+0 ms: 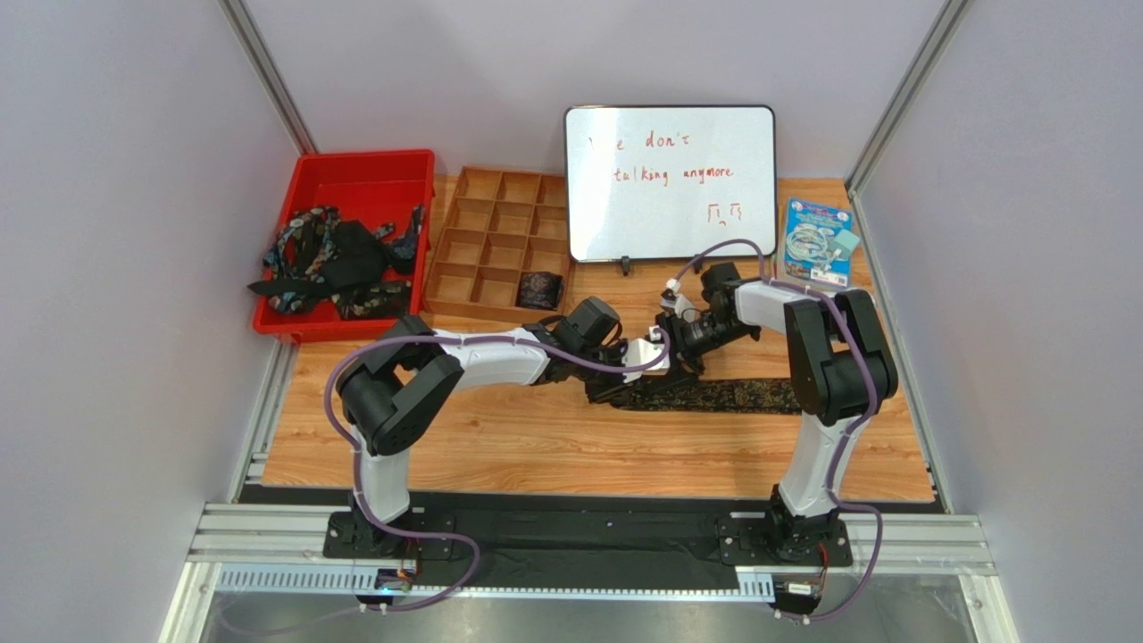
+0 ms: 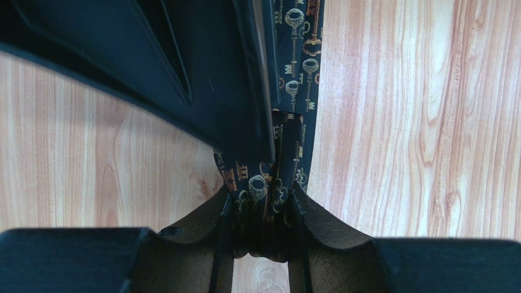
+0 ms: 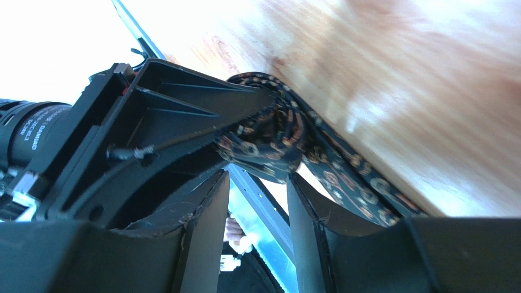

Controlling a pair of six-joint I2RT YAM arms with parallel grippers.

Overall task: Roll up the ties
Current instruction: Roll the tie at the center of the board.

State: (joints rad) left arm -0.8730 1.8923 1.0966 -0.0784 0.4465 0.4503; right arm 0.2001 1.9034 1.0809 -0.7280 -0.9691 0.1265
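- One rolled tie point(image 1: 539, 288) sits as a small dark coil in the near right compartment of the wooden organizer point(image 1: 490, 241). It is the only coil visible there.
- A second tie point(image 1: 731, 395), black with a gold key pattern, is in work on the counter point(image 1: 537, 442), in front of the whiteboard point(image 1: 668, 181) and between the two arms.
- Its rolling is only begun. A short coil point(image 3: 263, 143) is formed at the end where the arms meet, and the long rest lies flat on the counter toward the right.
- The left end effector point(image 2: 263, 196) is narrow and pinches the second tie at this coiled end.
- The right end effector point(image 3: 258, 178) has its jaws parted and holds nothing. The coil is just beyond its fingertips.
- Many loose ties point(image 1: 329, 255) lie in a heap in the red bin point(image 1: 356, 188), with one end hanging over its edge. Judging by this, most of the task is not yet done.
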